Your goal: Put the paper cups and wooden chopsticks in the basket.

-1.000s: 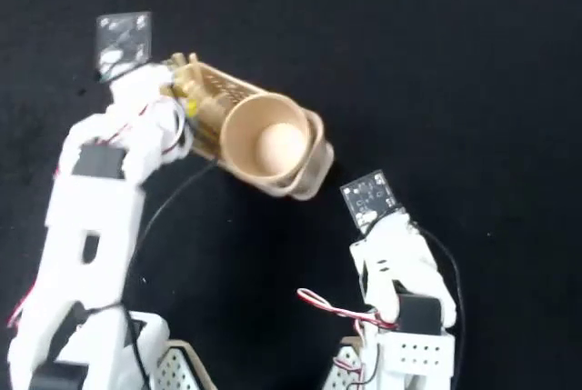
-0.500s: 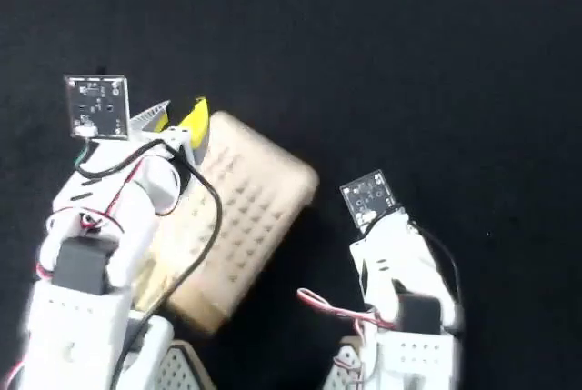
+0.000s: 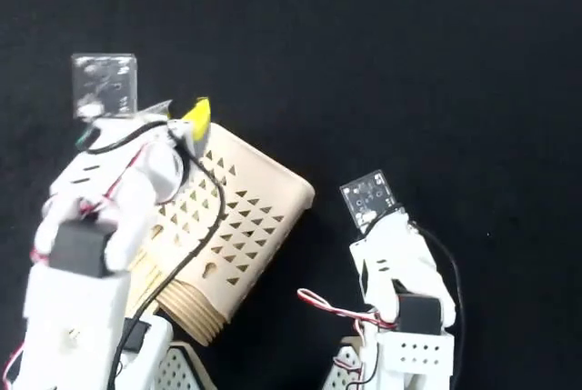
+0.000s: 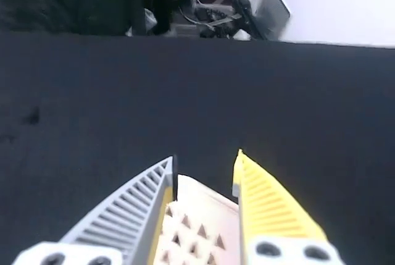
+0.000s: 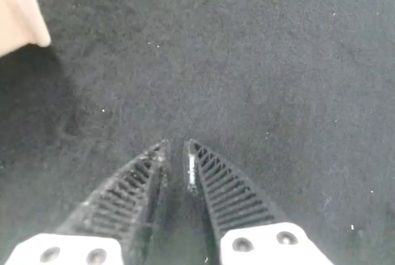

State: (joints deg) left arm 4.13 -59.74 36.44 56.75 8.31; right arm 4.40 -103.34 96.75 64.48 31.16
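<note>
Flipped basket (image 3: 244,219) now sits beneath open left claw (image 4: 205,156).

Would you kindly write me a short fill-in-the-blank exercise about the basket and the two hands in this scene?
1. The holes in the wall of the basket are shaped like ___.
2. The left hand is open at the basket's wall, while the right hand holds ___.
3. The surface of the table is ___ in colour.

Missing words: triangles; nothing; black.
</note>
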